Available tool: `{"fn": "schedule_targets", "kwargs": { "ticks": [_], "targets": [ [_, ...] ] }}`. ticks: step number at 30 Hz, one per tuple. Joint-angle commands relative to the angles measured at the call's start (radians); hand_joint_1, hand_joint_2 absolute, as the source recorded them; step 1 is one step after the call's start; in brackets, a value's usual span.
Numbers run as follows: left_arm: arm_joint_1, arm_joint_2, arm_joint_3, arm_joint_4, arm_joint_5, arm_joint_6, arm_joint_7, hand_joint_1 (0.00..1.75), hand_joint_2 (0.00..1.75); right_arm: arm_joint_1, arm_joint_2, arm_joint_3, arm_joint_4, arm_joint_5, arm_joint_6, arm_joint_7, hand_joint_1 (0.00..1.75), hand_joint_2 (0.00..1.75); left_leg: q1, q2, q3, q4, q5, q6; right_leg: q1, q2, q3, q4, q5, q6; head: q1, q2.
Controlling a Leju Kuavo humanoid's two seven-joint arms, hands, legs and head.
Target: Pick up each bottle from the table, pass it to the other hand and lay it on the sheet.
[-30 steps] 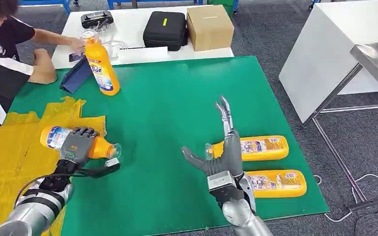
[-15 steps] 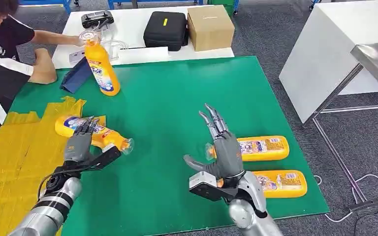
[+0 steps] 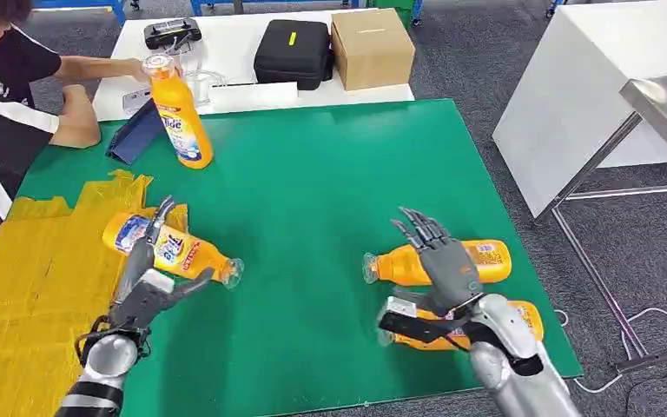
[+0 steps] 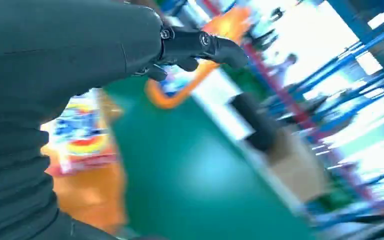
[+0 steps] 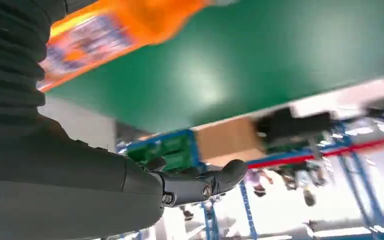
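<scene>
An orange bottle (image 3: 172, 249) lies on its side, base on the edge of the yellow sheet (image 3: 26, 287) and cap out over the green mat; its label (image 4: 82, 131) appears in the left wrist view. My left hand (image 3: 145, 291) is just in front of it, fingers apart, holding nothing. Two more orange bottles lie side by side at the right: the far one (image 3: 478, 258) and the near one (image 3: 521, 320). My right hand (image 3: 441, 271) hovers over them, spread and empty; the far bottle (image 5: 115, 35) is close under it. A fourth bottle (image 3: 179, 117) stands upright at the back left.
A person at the back left reaches a hand (image 3: 137, 69) toward the upright bottle's cap. A blue folder (image 3: 133, 135) leans beside it. A black case (image 3: 291, 52) and a cardboard box (image 3: 370, 48) sit on the white table behind. A white table (image 3: 591, 87) stands to the right.
My left hand carried the bottle toward the sheet, let go and drew back. My right hand dropped from upright and moved right, over the two lying bottles.
</scene>
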Motion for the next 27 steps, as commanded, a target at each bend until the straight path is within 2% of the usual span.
{"fn": "schedule_targets", "kwargs": {
  "ticks": [1,12,22,25,27],
  "targets": [
    [0.145,-0.041,-0.067,-0.326,0.087,-0.027,-0.056,0.0,1.75,-0.014,-0.149,-0.157,0.086,-0.011,0.067,-0.006,0.0,1.75,0.002,-0.002,0.005,0.002,-0.005,-0.001,0.002,0.0,0.006,0.001,-0.004,-0.002,0.0,0.0],
    [0.153,-0.044,-0.102,-0.324,0.096,-0.033,-0.064,0.0,1.75,-0.04,-0.128,-0.161,0.142,0.006,0.081,-0.004,0.0,1.75,0.002,0.0,0.005,0.0,-0.003,-0.001,0.002,0.001,0.005,-0.001,-0.002,-0.002,0.0,0.0],
    [0.127,-0.048,-0.119,-0.282,0.115,-0.047,-0.07,0.0,1.75,-0.094,-0.132,-0.112,0.234,0.023,0.115,-0.011,0.0,1.75,0.002,-0.001,0.007,0.0,-0.003,-0.002,0.002,0.0,0.007,-0.001,-0.002,-0.002,0.0,0.0],
    [0.12,-0.05,-0.13,-0.275,0.121,-0.05,-0.073,0.0,1.75,-0.121,-0.124,-0.085,0.294,0.047,0.125,0.005,0.0,1.75,0.002,0.0,0.004,-0.001,-0.001,-0.001,0.002,0.001,0.004,-0.001,0.0,-0.001,0.0,0.0],
    [0.113,-0.048,-0.142,-0.267,0.122,-0.054,-0.072,0.0,1.75,-0.146,-0.109,-0.061,0.355,0.067,0.118,0.016,0.0,1.75,0.003,0.0,0.008,0.0,-0.004,-0.002,0.003,0.002,0.008,-0.002,-0.002,-0.003,-0.001,0.0]
  ]
}}
